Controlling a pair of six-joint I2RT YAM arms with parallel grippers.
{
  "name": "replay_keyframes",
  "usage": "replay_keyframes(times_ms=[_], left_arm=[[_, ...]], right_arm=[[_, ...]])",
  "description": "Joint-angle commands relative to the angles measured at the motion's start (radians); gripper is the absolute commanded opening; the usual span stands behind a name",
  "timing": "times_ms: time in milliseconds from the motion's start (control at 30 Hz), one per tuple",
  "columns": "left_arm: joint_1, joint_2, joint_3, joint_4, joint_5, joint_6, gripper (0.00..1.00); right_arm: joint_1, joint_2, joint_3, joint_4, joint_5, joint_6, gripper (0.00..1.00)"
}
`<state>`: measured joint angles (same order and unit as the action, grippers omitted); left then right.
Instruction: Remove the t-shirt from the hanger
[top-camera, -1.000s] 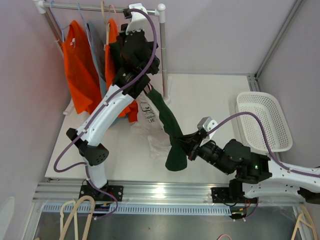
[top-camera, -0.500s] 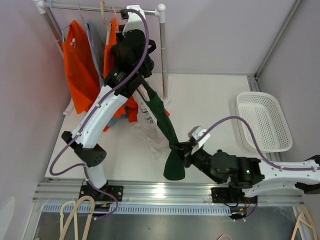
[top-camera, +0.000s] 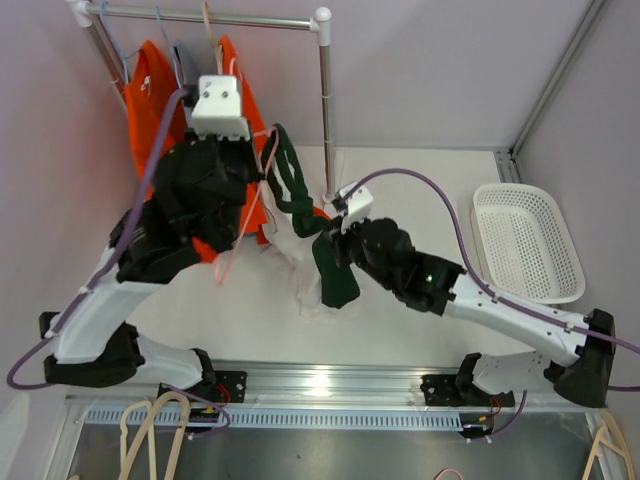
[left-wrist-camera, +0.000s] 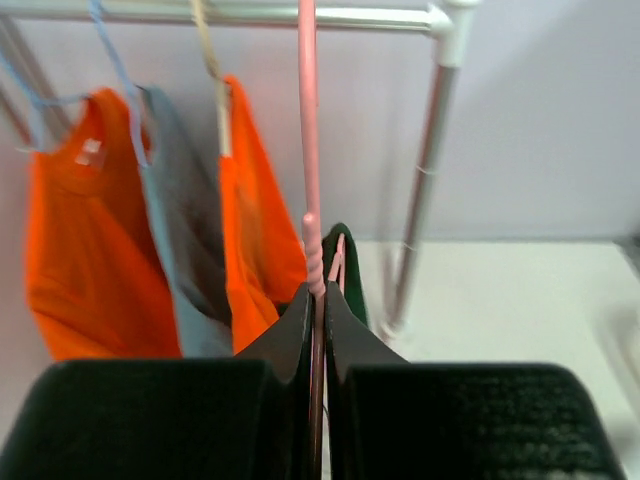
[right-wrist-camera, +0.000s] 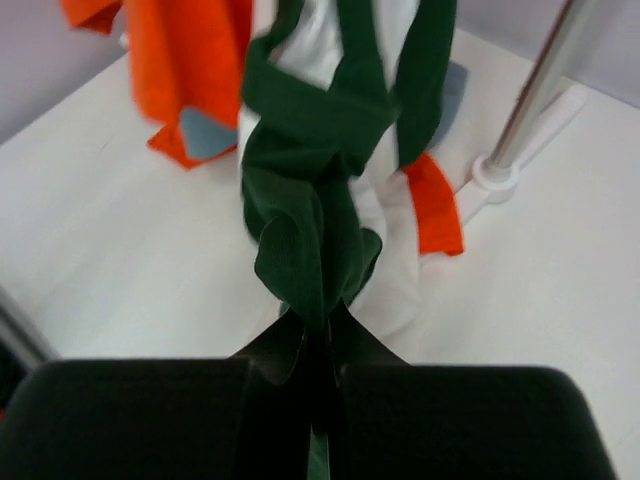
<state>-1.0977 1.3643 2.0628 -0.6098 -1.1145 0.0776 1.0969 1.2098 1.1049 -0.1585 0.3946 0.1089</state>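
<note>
1. Lilac walls (top-camera: 450, 60) close in a white table (top-camera: 420, 190). At the far left a metal rail (top-camera: 200, 16) carries orange shirts (left-wrist-camera: 60, 250) and a grey shirt (left-wrist-camera: 180, 250).
2. Just right of those, my left gripper (left-wrist-camera: 318, 305) is pinched tight on the stem of the pink hanger (left-wrist-camera: 308, 150). The stem runs up across the rail in the wrist view, and I cannot tell whether its hook sits on the bar.
3. From that hanger the dark green t-shirt (top-camera: 290, 185) runs down and to the right as a twisted rope of fabric. It ends over the middle of the table, above some white cloth (right-wrist-camera: 395, 290).
4. My right gripper (right-wrist-camera: 320, 320) is clamped on the bunched lower end of the green fabric, with no gap between the fingers.
5. I judge the shirt light, limp and stretchy: it will follow any pull but may catch its neck on a hanger shoulder. The bunched end gives a secure hold; a hold nearer the collar would probably free it more directly.
6. At the far right a white basket (top-camera: 530, 240) sits well apart from my left arm.
</note>
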Motion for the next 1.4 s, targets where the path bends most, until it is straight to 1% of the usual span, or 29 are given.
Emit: replay_keyframes(times_ms=[0, 33, 100, 200, 300, 333, 400, 433, 533, 567, 633, 667, 700, 733, 767, 833, 867, 900, 933, 967, 1000, 1033, 1067, 1100, 1133, 1200, 1233, 1333, 1367], left_arm=[[-0.031, -0.094, -0.068, -0.296, 0.192, -0.281, 0.01], [-0.033, -0.122, -0.123, -0.310, 0.227, -0.335, 0.01], [-0.050, -0.218, -0.214, -0.311, 0.233, -0.370, 0.01], [-0.054, -0.338, -0.320, -0.303, 0.225, -0.391, 0.01], [-0.056, -0.422, -0.390, -0.297, 0.214, -0.392, 0.01], [-0.056, -0.435, -0.403, -0.283, 0.214, -0.383, 0.01], [-0.056, -0.450, -0.454, -0.265, 0.199, -0.348, 0.01], [-0.056, -0.449, -0.463, -0.255, 0.191, -0.345, 0.01], [-0.054, -0.438, -0.504, -0.222, 0.191, -0.320, 0.01], [-0.056, -0.438, -0.510, -0.193, 0.190, -0.312, 0.01], [-0.054, -0.438, -0.536, -0.163, 0.194, -0.291, 0.01], [-0.054, -0.439, -0.547, -0.138, 0.197, -0.285, 0.01], [-0.056, -0.441, -0.547, -0.128, 0.200, -0.273, 0.01], [-0.056, -0.439, -0.549, -0.120, 0.205, -0.266, 0.01], [-0.056, -0.436, -0.546, -0.114, 0.205, -0.262, 0.01], [-0.056, -0.432, -0.546, -0.105, 0.196, -0.253, 0.01], [-0.054, -0.429, -0.546, -0.097, 0.193, -0.249, 0.01], [-0.056, -0.432, -0.564, -0.078, 0.190, -0.243, 0.01], [-0.056, -0.433, -0.570, -0.064, 0.185, -0.239, 0.01], [-0.054, -0.439, -0.584, -0.051, 0.182, -0.236, 0.01], [-0.056, -0.445, -0.587, -0.024, 0.179, -0.230, 0.01], [-0.054, -0.449, -0.602, -0.012, 0.176, -0.223, 0.01], [-0.054, -0.455, -0.613, 0.002, 0.173, -0.216, 0.01], [-0.054, -0.456, -0.613, 0.010, 0.171, -0.207, 0.01], [-0.054, -0.455, -0.618, 0.021, 0.170, -0.200, 0.01], [-0.054, -0.450, -0.618, 0.025, 0.162, -0.190, 0.01], [-0.054, -0.452, -0.618, 0.031, 0.162, -0.187, 0.01], [-0.054, -0.452, -0.627, 0.038, 0.165, -0.182, 0.01], [-0.054, -0.453, -0.641, 0.053, 0.163, -0.177, 0.01]], right_arm=[[-0.119, 0.068, 0.117, 0.017, -0.126, 0.049, 0.00], [-0.141, 0.082, 0.136, 0.011, -0.126, 0.055, 0.00], [-0.190, 0.094, 0.183, -0.004, -0.120, 0.061, 0.00], [-0.222, 0.071, 0.228, -0.009, -0.109, 0.041, 0.00], [-0.285, 0.060, 0.358, -0.068, -0.145, 0.038, 0.00], [-0.298, 0.065, 0.444, -0.082, -0.148, 0.032, 0.00], [-0.328, 0.088, 0.542, -0.122, -0.129, -0.012, 0.00], [-0.339, 0.118, 0.641, -0.133, -0.110, -0.030, 0.00], [-0.390, 0.175, 0.798, -0.161, -0.045, -0.103, 0.00], [-0.405, 0.212, 0.885, -0.151, -0.001, -0.107, 0.00], [-0.474, 0.243, 0.959, -0.128, 0.027, -0.159, 0.00], [-0.509, 0.278, 1.057, -0.144, 0.012, -0.150, 0.00], [-0.547, 0.296, 1.116, -0.160, -0.009, -0.138, 0.00], [-0.616, 0.310, 1.165, -0.170, -0.017, -0.124, 0.00], [-0.644, 0.321, 1.191, -0.126, -0.014, -0.127, 0.00], [-0.710, 0.320, 1.185, -0.038, 0.039, -0.141, 0.00], [-0.736, 0.321, 1.185, 0.032, 0.052, -0.159, 0.00], [-0.759, 0.344, 1.196, 0.052, 0.059, -0.169, 0.00], [-0.794, 0.359, 1.240, 0.074, 0.113, -0.179, 0.00], [-0.810, 0.378, 1.263, 0.120, 0.133, -0.219, 0.00], [-0.821, 0.422, 1.320, 0.138, 0.177, -0.241, 0.00], [-0.830, 0.445, 1.348, 0.146, 0.181, -0.265, 0.00], [-0.850, 0.470, 1.386, 0.193, 0.185, -0.314, 0.00], [-0.858, 0.528, 1.430, 0.209, 0.203, -0.333, 0.00], [-0.868, 0.559, 1.534, 0.217, 0.205, -0.351, 0.00], [-0.891, 0.605, 1.595, 0.267, 0.214, -0.426, 0.00], [-0.899, 0.603, 1.583, 0.328, 0.223, -0.446, 0.00], [-0.985, 0.580, 1.538, 0.335, 0.240, -0.396, 0.00], [-1.021, 0.576, 1.511, 0.298, 0.243, -0.349, 0.00]])
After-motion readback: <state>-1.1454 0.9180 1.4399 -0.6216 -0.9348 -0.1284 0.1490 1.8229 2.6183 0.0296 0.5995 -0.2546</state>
